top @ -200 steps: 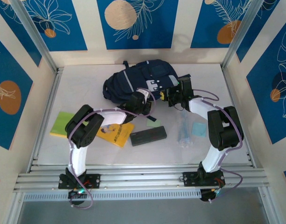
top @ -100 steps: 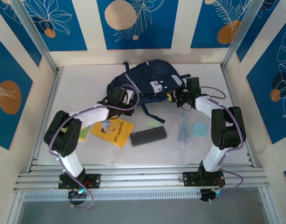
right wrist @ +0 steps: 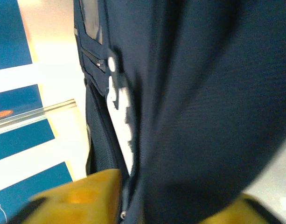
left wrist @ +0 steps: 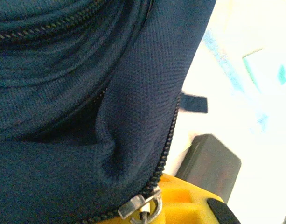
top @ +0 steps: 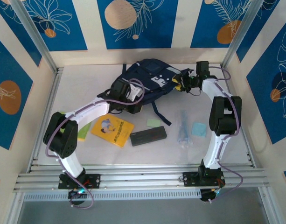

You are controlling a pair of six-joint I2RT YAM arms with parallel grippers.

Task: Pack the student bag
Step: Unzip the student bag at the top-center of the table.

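Okay, both arms are stretched far across the counter (top: 77, 88) and meet at the student bag (top: 149, 74), which lies at the far side with its top close to the back wall.

The left arm folds its elbow out low on the left and runs its white forearm diagonally up to the left gripper (top: 132, 99), planted on the bag's near left edge. From the left wrist, navy fabric drapes over one side of that gripper. A zipper pull (left wrist: 143, 207) sits against the one yellow finger (left wrist: 184, 198) on show. The other finger is buried, but the jaws stand nearly shut.

The right arm rises nearly straight up the right side, wrist bent inward, with the right gripper (top: 180, 84) at the bag's right flank. Its wrist view has a thick fold of navy cloth packed between both yellow fingers (right wrist: 82, 193), but it is opening on the bag.

It's tight behind and to the right of the right gripper, with the corner post (top: 243, 32) near. Left of the left gripper, bare counter runs out to the side rail (top: 47, 109). On the near side of the left gripper lie a yellow book (top: 114, 130), a dark case (top: 148, 135) and a green note (top: 154, 122), and a black strap (top: 160, 113) trails toward them. On the near side of the right gripper, a clear packet (top: 182, 128) and a blue note (top: 198, 129) lie beside the arm's upright link.
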